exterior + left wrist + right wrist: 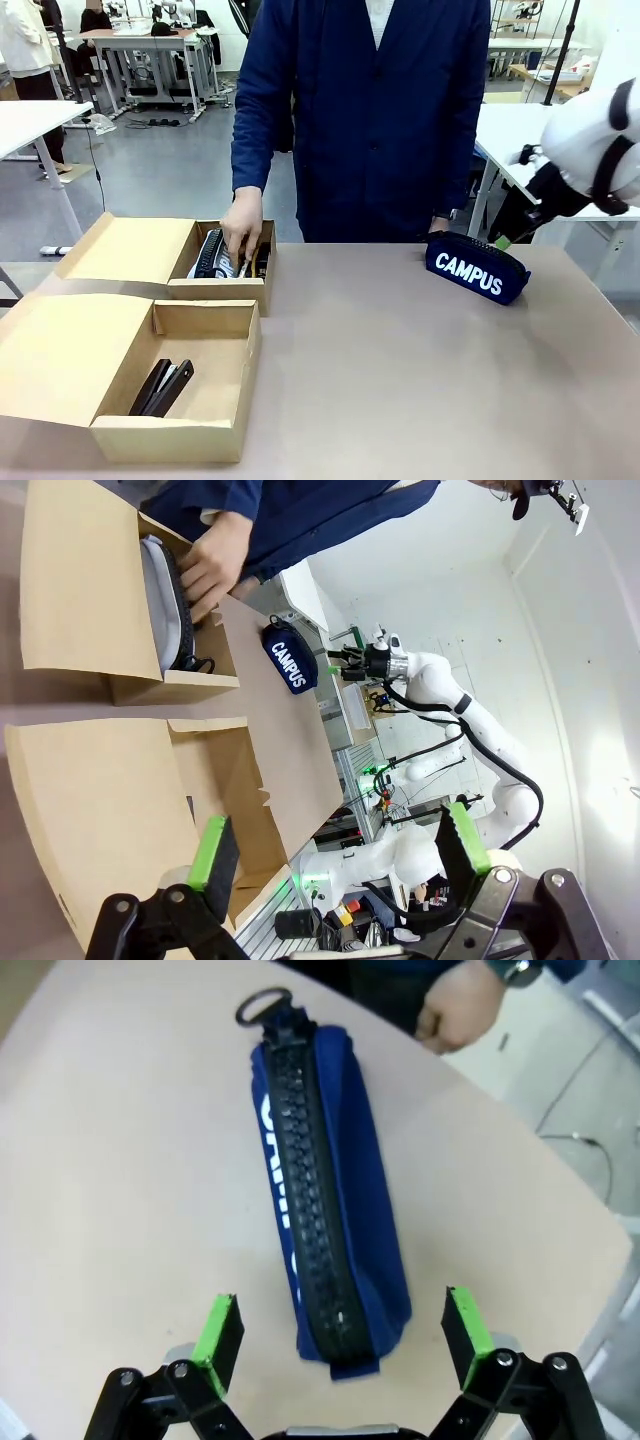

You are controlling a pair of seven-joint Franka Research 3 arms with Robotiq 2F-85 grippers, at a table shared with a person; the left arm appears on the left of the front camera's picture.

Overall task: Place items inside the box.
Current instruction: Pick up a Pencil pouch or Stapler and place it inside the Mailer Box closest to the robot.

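Bright even indoor light, soft shadow beneath the pencil case (pixel 476 268), washed-out wall (pixel 585 650), wrist views bowed at edges

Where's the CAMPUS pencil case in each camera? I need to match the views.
Front view: pencil case right of middle, toward the far side.
Left wrist view: pencil case upper middle, lying slantwise.
Right wrist view: pencil case in the centre, zip uppermost.
Shared landmark: its white lettering.

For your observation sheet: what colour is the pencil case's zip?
Black zip; clearest in the right wrist view.
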